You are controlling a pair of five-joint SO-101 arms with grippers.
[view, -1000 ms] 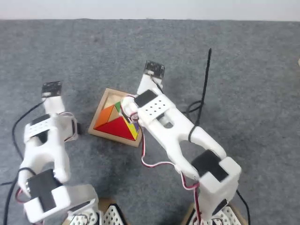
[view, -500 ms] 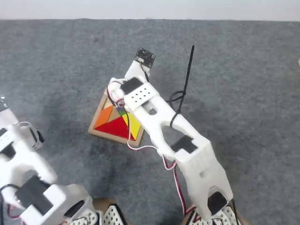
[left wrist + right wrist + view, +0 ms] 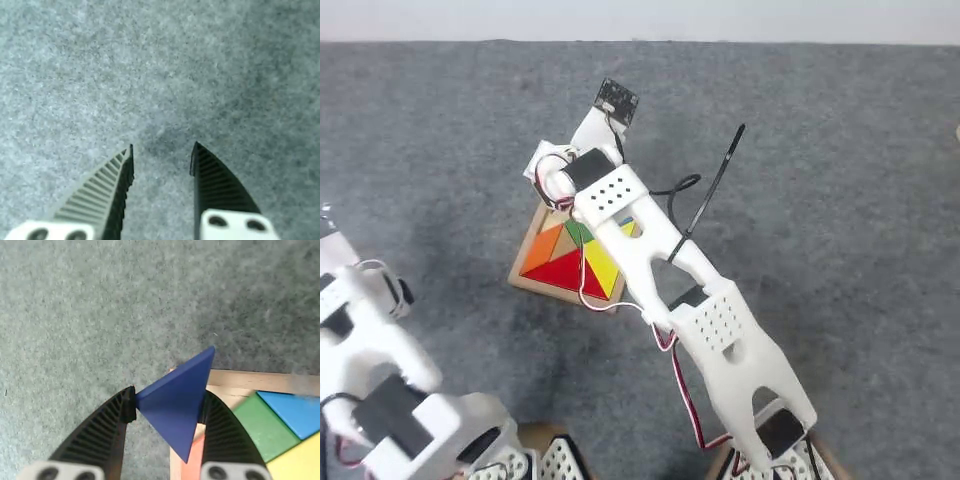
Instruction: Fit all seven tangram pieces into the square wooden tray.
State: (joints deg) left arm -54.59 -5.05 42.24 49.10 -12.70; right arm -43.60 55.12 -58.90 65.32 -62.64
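Over the far corner of the square wooden tray [image 3: 240,377]: right tool [image 3: 167,400], clamped on a dark blue triangular piece [image 3: 175,407], one ribbed finger against each side, one point of the triangle jutting past the fingertips and across the tray's rim. Impossible to tell whether resting on the wood or hanging just above it. Just beyond that triangle in the right wrist view, lying flat inside the tray: green piece [image 3: 260,427] and, edge to edge with it, light blue piece [image 3: 295,412].

From above, stretched long across the tray: white right arm [image 3: 650,260], hiding the far half. On the near half, flat and flush against one another: large red triangle [image 3: 560,270] along the near rim, orange piece [image 3: 542,245] beside it, yellow piece [image 3: 603,265] on the other side.

Down at the left edge of the grey carpeted desk [image 3: 840,150], well apart from the tray: left arm [image 3: 370,350]. Left tool [image 3: 163,150] with fingers parted over bare grey carpet, gripping nothing.
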